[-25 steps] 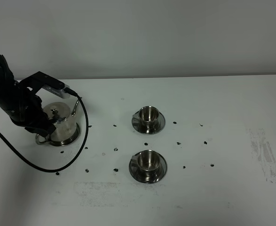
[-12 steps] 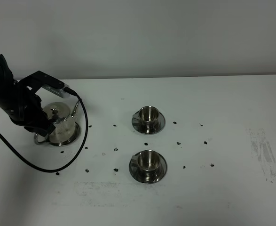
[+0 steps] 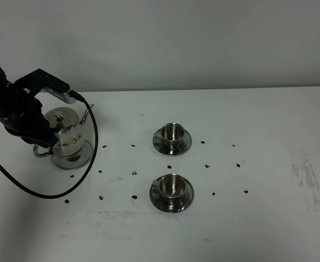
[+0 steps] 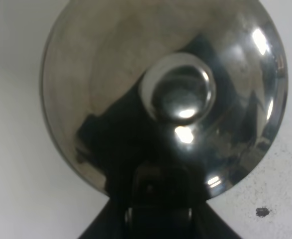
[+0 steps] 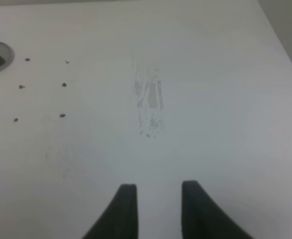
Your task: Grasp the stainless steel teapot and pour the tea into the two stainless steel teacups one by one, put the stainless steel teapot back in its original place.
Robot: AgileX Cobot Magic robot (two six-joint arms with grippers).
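Jaws on the left gripper [image 3: 41,141] clamp only the handle, so over the counter [image 3: 258,218] the stainless steel teapot [image 3: 64,130], held just above its coaster disc [image 3: 73,160], could swing and spill before reaching the far teacup [image 3: 171,137] or near teacup [image 3: 171,191]. The right gripper [image 5: 155,194] jaws stand parted, empty.

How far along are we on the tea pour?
Done: the left gripper holds the teapot by its handle. In hand: the pot hangs just above the coaster. Left: pouring into the far cup and the near cup, then setting it back.
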